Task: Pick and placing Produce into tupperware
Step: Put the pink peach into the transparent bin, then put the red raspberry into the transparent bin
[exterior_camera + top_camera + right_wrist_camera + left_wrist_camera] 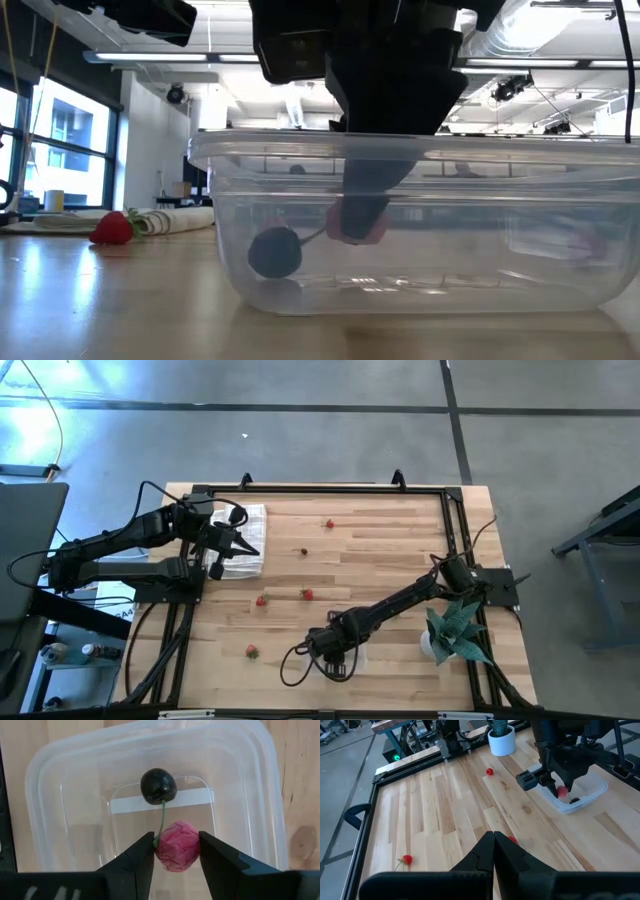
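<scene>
From above, we see the wooden bench [380, 550] with the right gripper [338, 658] reaching down over the tupperware [352, 657] near the front edge, the container mostly hidden beneath the arm; the left gripper [243, 545] waits over the white checked cloth [240, 542] at the back left. Loose produce lies scattered on the boards: one red piece [330, 524] near the back, a dark one [304, 551] beside the cloth, two red ones [261, 600] and [307, 594] at mid-bench, and another [251, 651] near the front. A teal spiky plant [455, 628] stands at the right edge. At bench level, we look through the clear wall of the tupperware [500, 250]: a dark cherry [274, 252] rests on its floor and the right gripper's fingers [362, 195] dip inside, clamped on a pink-red raspberry [355, 225]; a strawberry [112, 228] lies on the bench off to the side, just in front of the cloth. From the left wrist, we see that arm's fingers [512, 857] pressed together with nothing between them, and farther off the right gripper [559, 787] inside the tupperware [592, 790], with red pieces at [490, 771] and [407, 860]. From the right wrist, the fingers [135, 860] pinch the raspberry [177, 846] over the container's floor, the cherry [158, 785] lying just beyond it, its stem reaching the raspberry.
</scene>
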You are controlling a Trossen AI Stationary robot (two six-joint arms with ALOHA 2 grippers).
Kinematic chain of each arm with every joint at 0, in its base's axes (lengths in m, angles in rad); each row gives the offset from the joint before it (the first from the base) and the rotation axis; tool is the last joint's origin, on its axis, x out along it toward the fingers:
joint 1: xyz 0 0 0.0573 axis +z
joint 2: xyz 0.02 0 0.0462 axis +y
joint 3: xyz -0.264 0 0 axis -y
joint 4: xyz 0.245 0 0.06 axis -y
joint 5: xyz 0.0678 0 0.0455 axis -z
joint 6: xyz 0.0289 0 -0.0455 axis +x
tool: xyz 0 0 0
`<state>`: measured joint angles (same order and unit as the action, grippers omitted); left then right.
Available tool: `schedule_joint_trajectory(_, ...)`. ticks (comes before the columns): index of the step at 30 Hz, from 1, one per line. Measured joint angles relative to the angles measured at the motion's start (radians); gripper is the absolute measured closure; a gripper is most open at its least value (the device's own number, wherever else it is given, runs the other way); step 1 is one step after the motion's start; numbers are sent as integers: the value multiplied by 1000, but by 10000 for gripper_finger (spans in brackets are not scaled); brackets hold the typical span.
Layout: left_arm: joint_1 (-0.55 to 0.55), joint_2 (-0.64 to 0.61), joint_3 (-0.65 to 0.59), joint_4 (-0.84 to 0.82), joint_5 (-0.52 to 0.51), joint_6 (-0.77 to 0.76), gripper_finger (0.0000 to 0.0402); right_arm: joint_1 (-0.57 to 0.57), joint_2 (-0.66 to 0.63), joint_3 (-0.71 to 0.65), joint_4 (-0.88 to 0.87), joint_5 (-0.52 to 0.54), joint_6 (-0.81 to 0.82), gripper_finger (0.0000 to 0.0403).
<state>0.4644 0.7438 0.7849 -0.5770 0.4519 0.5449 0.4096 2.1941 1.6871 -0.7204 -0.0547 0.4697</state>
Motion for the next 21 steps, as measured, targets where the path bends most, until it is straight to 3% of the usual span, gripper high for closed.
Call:
schedule_joint_trajectory(10,0,0,0,0,0,0,401,0,0,0,0,-8,0,261)
schedule_joint_trajectory(21,0,0,0,0,0,0,401,-4,0,0,0,20,2,207)
